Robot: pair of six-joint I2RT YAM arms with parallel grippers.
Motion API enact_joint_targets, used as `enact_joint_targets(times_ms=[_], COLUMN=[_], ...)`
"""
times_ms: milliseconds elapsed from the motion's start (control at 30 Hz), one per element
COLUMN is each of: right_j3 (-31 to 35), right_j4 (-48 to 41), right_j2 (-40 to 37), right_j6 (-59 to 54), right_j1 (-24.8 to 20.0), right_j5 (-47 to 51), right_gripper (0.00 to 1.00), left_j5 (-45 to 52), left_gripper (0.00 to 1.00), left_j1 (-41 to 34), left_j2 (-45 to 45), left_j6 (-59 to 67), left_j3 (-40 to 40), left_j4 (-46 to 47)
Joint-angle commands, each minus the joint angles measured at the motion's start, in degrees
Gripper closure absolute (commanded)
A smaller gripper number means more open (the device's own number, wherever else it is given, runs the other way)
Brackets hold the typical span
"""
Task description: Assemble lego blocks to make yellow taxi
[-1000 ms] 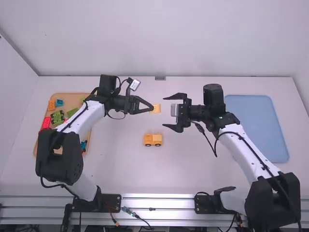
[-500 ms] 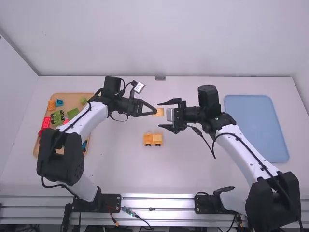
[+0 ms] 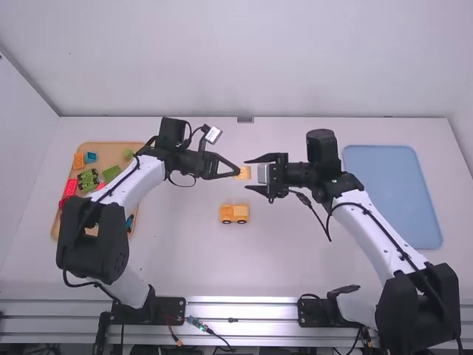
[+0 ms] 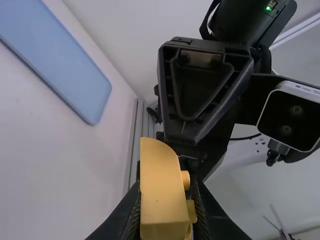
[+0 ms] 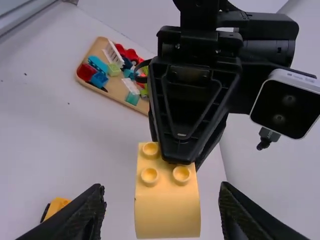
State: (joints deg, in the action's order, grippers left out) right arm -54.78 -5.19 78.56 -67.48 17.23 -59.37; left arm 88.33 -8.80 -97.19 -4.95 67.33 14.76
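Yellow block [image 5: 167,215], clamped.
Left end effector [image 3: 237,171] grips the block; right end effector [image 3: 247,174] is wide, its fingers flanking the block without contact. Wheeled yellow base [image 3: 235,213] rests on the surface [image 3: 192,255].

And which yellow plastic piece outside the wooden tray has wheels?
The yellow truck on the white table, with black wheels; the left gripper holds the wheelless yellow block.
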Motion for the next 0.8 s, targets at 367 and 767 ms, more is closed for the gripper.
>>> enact_joint_targets(times_ms=[367, 767], right_j3=[-0.4, -0.4], right_j4=[-0.7, -1.3], right_j2=[-1.1, -1.1], right_j6=[0.2, 0.2], right_j1=[1.5, 0.3], right_j5=[2.1, 2.2], right_gripper=[0.57, 0.68], left_j5=[1.6, 1.6], left_gripper=[0.98, 0.98], left_j1=[-2.5, -2.2], left_j2=[0.5, 0.5], left_j6=[0.4, 0.4], left_j3=[0.0, 0.0], left_j4=[0.1, 0.1])
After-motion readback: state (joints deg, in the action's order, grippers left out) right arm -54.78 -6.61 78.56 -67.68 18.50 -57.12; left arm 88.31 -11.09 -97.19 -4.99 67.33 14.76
